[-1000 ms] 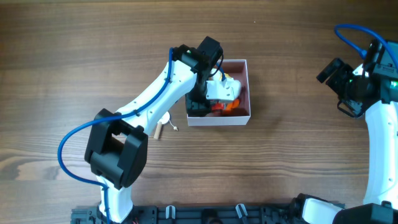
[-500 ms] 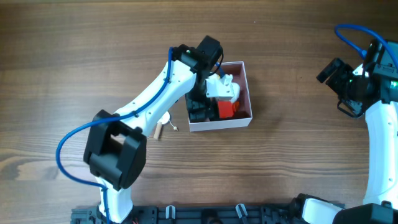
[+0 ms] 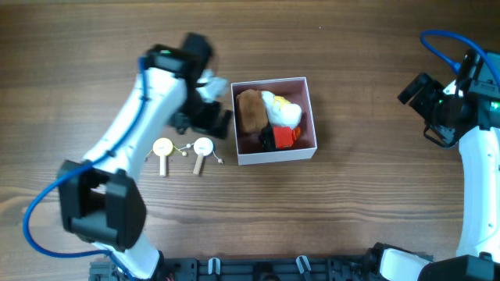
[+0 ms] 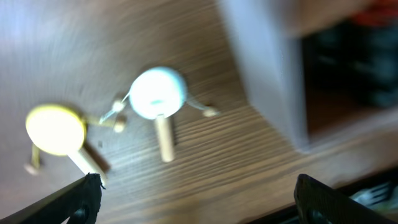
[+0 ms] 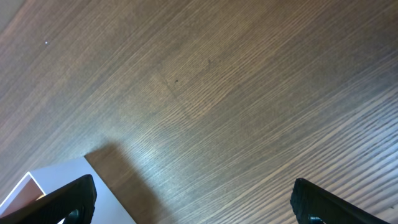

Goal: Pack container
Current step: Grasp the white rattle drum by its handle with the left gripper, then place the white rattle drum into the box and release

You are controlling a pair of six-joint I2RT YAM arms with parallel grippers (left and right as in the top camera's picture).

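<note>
Where the overhead view looks straight down, the container (image 3: 313, 117) sits on the wooden worktop (image 3: 351, 211) slightly right of centre, white outside and pink inside. Within it lie a brown toy (image 3: 250, 112) along the left wall, a white and yellow toy (image 3: 282, 110) beside it, and an orange-red piece (image 3: 286, 136) next to a black piece (image 3: 267, 140) toward the near wall.

The left end effector (image 3: 209, 119) hangs just left of the container, apart from its wall. In the blurred left wrist view, the left end effector (image 4: 199, 198) has its fingertips (image 4: 84, 191) spread to the lower corners with nothing between them. Below it on the worktop lie a white disc (image 4: 157, 93) and a yellow disc (image 4: 56, 129), each on a short stick; the container's outer wall (image 4: 267, 68) rises at the right. From overhead the yellow disc (image 3: 162, 147) and white disc (image 3: 203, 146) lie side by side, near the container's left wall but not touching it.

The right end effector (image 3: 428, 109) is held well apart from the container, near the right edge. Its wrist view shows the right end effector (image 5: 199, 205) likewise spread wide and empty over bare worktop, with a corner of the container (image 5: 62, 180) at lower left.
</note>
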